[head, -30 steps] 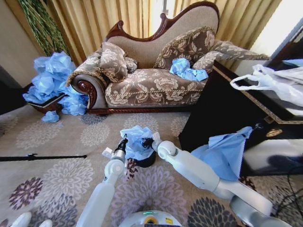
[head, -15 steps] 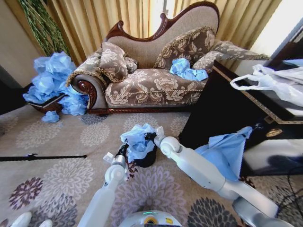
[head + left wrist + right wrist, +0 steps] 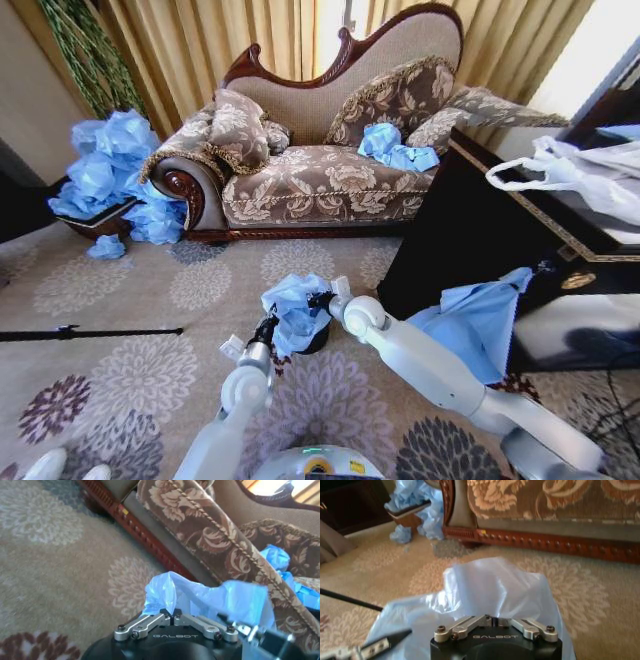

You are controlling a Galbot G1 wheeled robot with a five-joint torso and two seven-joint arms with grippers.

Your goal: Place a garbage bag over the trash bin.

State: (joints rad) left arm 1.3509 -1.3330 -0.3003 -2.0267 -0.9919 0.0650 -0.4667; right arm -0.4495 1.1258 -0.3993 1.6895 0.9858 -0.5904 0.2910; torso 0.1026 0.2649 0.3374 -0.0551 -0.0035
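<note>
Both arms have shifted the garbage bag point(image 3: 296, 308) a little since a moment ago, and it now hides more of the trash bin point(image 3: 316, 342). At the lower centre of the frame, the left end effector point(image 3: 269, 326) is clenched on the bag's near edge, while the right end effector point(image 3: 322, 298) is pinching its far side. Behind them stands the sofa point(image 3: 320, 170).

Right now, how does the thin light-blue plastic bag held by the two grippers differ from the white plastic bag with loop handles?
The thin light-blue garbage bag hangs bunched over the black trash bin, pinched by the left gripper and right gripper; the white plastic bag lies untouched on the dark cabinet. The blue one shows no handles, the white one has loops. Both are crumpled thin plastic.
</note>
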